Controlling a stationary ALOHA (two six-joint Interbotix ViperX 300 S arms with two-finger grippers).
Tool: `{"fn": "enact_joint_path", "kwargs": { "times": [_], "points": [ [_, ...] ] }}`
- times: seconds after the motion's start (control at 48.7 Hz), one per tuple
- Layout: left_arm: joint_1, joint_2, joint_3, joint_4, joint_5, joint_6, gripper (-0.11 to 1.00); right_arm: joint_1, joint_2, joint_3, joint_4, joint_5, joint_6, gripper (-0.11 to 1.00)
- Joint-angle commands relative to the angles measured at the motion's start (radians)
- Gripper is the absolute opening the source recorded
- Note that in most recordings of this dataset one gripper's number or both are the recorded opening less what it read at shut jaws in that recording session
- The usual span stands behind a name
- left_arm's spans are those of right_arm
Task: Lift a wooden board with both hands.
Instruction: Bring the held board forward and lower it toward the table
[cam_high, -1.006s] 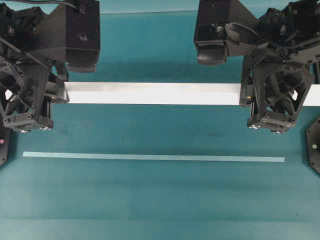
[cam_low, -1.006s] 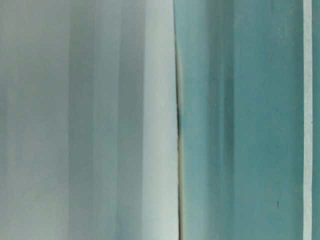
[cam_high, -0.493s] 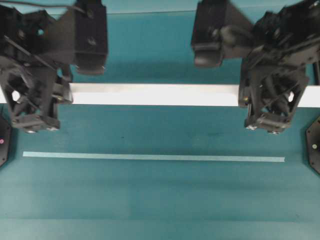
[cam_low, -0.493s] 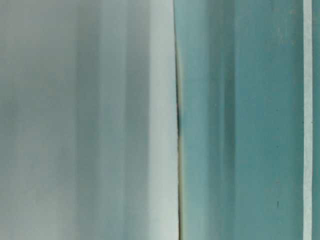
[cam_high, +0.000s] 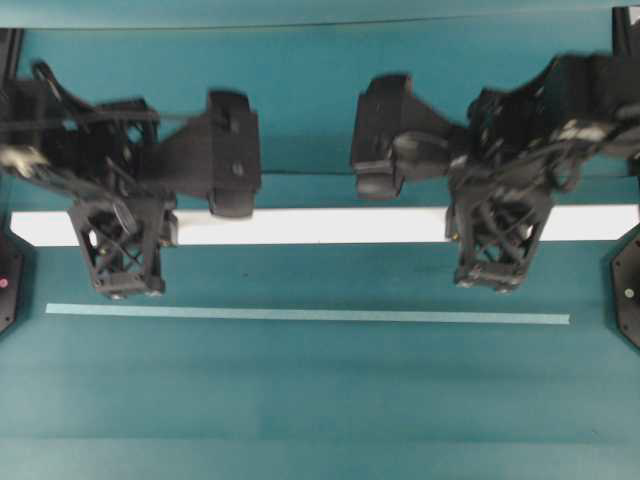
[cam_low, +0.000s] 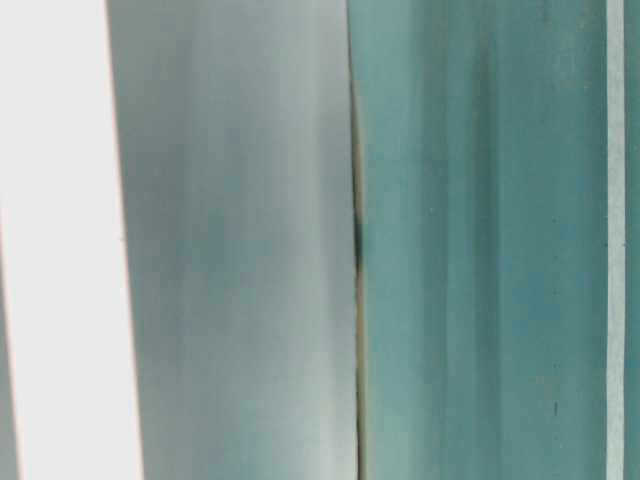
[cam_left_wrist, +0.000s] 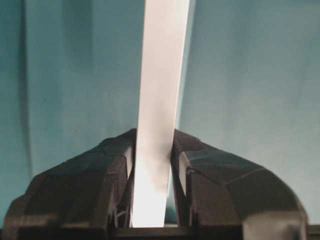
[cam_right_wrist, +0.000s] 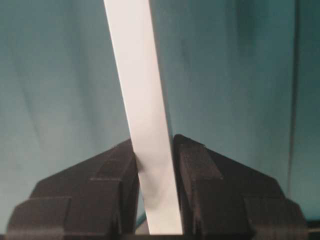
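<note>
Both sets of jaws pinching the wooden board (cam_high: 330, 225), left gripper (cam_high: 125, 250) and right gripper (cam_high: 497, 245) near opposite ends, its long axis running level between them.

Compared with a second ago, the wooden board (cam_high: 330, 225) sits lower in the overhead view — it goes along with both grippers clamped on it. The left gripper (cam_high: 125, 250) and the right gripper (cam_high: 495, 240) look smaller there and show more of their arms behind them. In the table-level view a bright white band — unseen before — fills the left edge.
</note>
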Motion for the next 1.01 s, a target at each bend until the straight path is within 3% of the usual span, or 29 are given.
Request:
{"fn": "enact_joint_path", "kwargs": {
  "times": [0.0,0.41,0.985],
  "points": [
    [-0.003,-0.011,0.018,0.005,-0.052,0.002,0.19,-0.003,-0.005,0.04,0.005,-0.055,-0.003,0.22],
    [-0.009,0.018,0.201,0.002,-0.262,-0.008,0.19,0.002,0.008,0.268,0.005,-0.307,-0.032,0.22],
    [-0.002,0.129,0.347,0.002,-0.482,0.0,0.19,0.02,0.117,0.385,0.009,-0.514,-0.051,0.22]
  ]
}}
